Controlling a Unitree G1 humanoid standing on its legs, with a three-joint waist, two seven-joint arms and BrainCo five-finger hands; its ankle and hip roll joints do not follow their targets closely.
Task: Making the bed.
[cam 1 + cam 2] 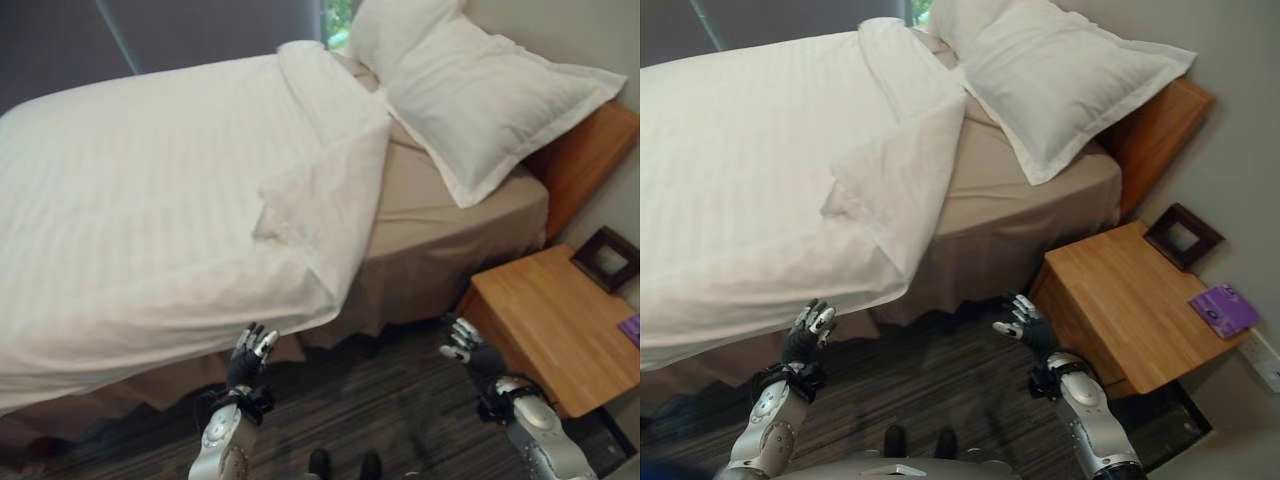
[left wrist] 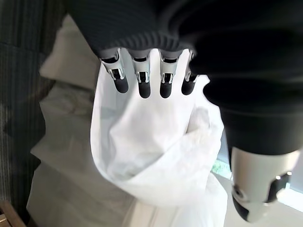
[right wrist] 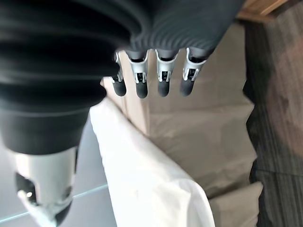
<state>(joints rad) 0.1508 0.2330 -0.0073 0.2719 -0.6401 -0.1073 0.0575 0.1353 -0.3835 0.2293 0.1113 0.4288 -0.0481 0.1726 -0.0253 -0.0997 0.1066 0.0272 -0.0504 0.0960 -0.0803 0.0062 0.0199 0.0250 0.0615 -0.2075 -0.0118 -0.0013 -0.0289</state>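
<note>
Standing at the side of the bed (image 1: pixel 450 235), near its head end. The white duvet (image 1: pixel 150 200) covers most of the mattress and hangs over the near edge; its upper corner (image 1: pixel 320 205) is folded back on itself, leaving the beige sheet (image 1: pixel 440 190) bare below the pillows. Two white pillows (image 1: pixel 480 95) lie at the head, against the wooden headboard (image 1: pixel 585 160).

My left hand (image 1: pixel 250 358) is raised just below the overhanging duvet edge, fingers (image 2: pixel 144 82) straight and relaxed, holding nothing; I cannot tell whether the fingertips touch the cloth. In the left wrist view the folded duvet corner shows past them.

My right hand (image 1: pixel 1025 325) is up in front of the beige bed skirt (image 1: pixel 970 275), between the bed and the wooden nightstand (image 1: pixel 1130 300). Its fingers (image 3: pixel 163 78) are straight and loosely spread, empty, clear of the fabric.

On the nightstand: a dark picture frame (image 1: pixel 1183 236) at the back and a small purple object (image 1: pixel 1223 308) near the far edge. Dark striped carpet (image 1: pixel 940 390) underfoot.
</note>
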